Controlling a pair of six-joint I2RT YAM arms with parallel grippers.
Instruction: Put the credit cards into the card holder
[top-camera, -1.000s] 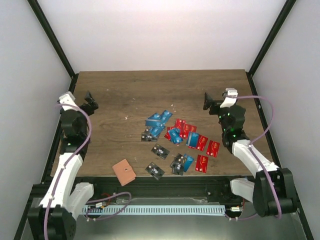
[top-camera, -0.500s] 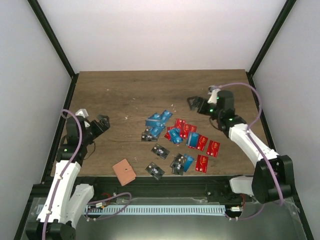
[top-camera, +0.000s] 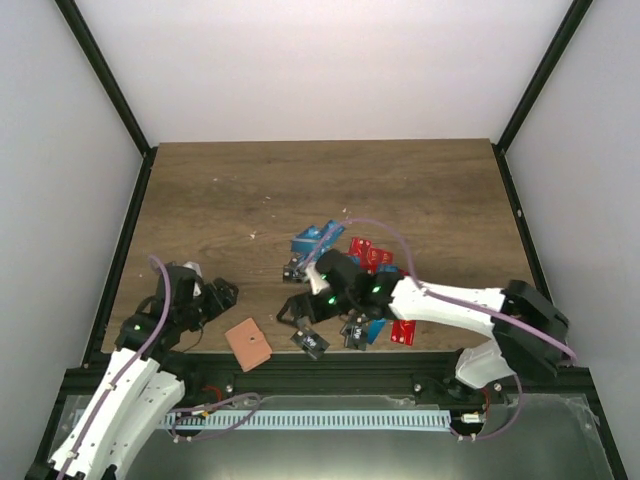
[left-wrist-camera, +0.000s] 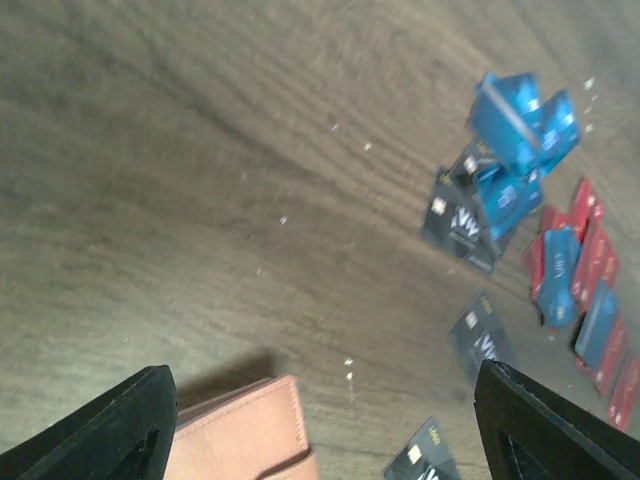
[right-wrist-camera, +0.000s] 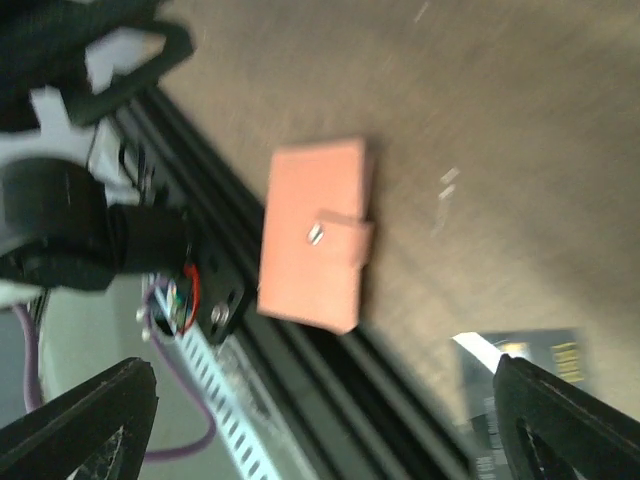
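The tan card holder (top-camera: 248, 344) lies closed at the table's near edge, its front corner over the edge; it also shows in the left wrist view (left-wrist-camera: 245, 440) and the right wrist view (right-wrist-camera: 315, 235). The credit cards (top-camera: 350, 268), red, blue and black, lie scattered at mid-table, with one black card (top-camera: 310, 341) near the front. My left gripper (top-camera: 222, 297) hangs open just left of the holder, nothing between its fingers (left-wrist-camera: 318, 400). My right gripper (top-camera: 297, 307) reaches across the cards, open and empty, right of the holder (right-wrist-camera: 320, 400).
The right arm (top-camera: 440, 300) lies low over the near part of the card pile. Blue cards (left-wrist-camera: 515, 120) and black cards (left-wrist-camera: 460, 215) lie beyond the left gripper. A black rail (right-wrist-camera: 330, 400) runs below the table's front edge.
Both arms swung in from the table's far sides toward the near edge. The left gripper came down beside the card holder; the right one crossed over the cards toward it.
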